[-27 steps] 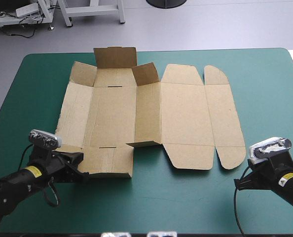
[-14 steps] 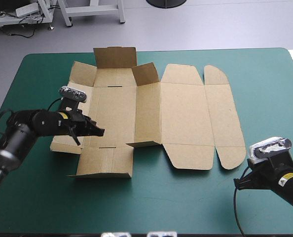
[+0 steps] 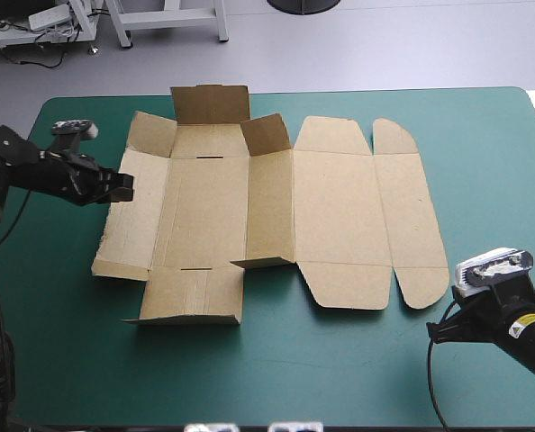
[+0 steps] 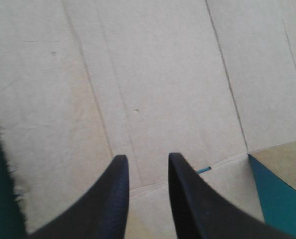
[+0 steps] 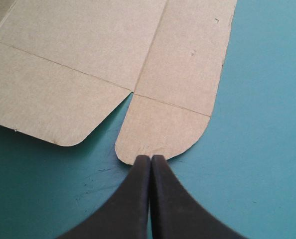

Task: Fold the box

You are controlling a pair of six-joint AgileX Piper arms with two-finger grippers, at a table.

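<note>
Left gripper (image 3: 122,186) is positioned at the left edge of the box (image 3: 340,207), over the outermost left panel (image 3: 134,211). In the left wrist view its black fingers (image 4: 113,199) stand a narrow gap apart and hold nothing, and creased brown board (image 4: 153,74) lies beneath and ahead of them. The box is a cut sheet of brown board on the teal-green cover (image 3: 340,378), centred on the table and nearer its far edge than its near edge. Left half of the sheet is partly raised. The far flap (image 3: 212,103) stands upright, and the corner flaps to its left (image 3: 152,135) and right (image 3: 266,135) are tilted up. The long panel (image 3: 269,211) between the two halves is lifted at its near corner, and the near flap (image 3: 195,292) is slightly lifted at its near edge. Right half lies flat: a broad lid panel (image 3: 340,211), then a narrow strip (image 3: 407,211) with a rounded tab at each end. Right gripper (image 3: 440,331) is low over the cover near the table's near right corner, clear of the board. In the right wrist view its fingers (image 5: 138,199) are pressed together into one point with nothing between them. Their tips (image 5: 151,157) are just short of the edge of the near rounded tab (image 5: 163,129), which lies flat.
</note>
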